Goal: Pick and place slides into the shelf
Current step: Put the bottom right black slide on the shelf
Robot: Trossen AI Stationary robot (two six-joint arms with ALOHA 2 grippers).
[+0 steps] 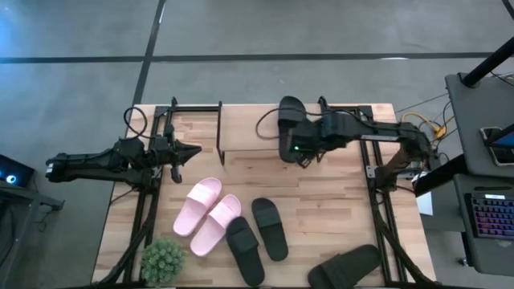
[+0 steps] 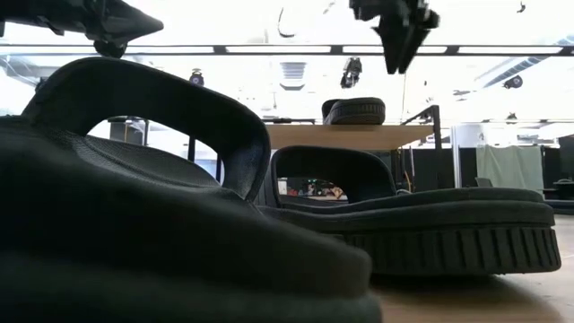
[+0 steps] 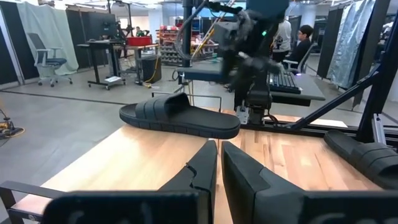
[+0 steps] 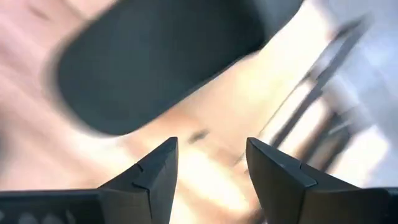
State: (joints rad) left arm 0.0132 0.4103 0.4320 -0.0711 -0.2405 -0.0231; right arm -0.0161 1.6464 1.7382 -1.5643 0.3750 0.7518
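One black slide [image 1: 290, 122] lies sole down on the shelf's top board [image 1: 249, 128]; it also shows in the low view [image 2: 354, 110] and the left wrist view [image 3: 180, 118]. My right gripper [image 1: 300, 158] hangs over the board just on the near side of that slide, pointing steeply down, open, with nothing between its fingers [image 4: 211, 162]. My left gripper [image 1: 189, 150] waits shut at the table's left, above the surface [image 3: 217, 168]. Two pink slides [image 1: 207, 215] and two black slides [image 1: 257, 237] lie on the table's near half. A further black slide [image 1: 345, 269] is at the near right.
A small green plant [image 1: 165, 258] stands at the table's near left corner. The shelf's black metal frame [image 1: 220, 132] rises at its left end. Bare tabletop [image 1: 337, 209] lies between the shelf and the near slides. Desks and a keyboard [image 1: 490, 217] stand beyond the right edge.
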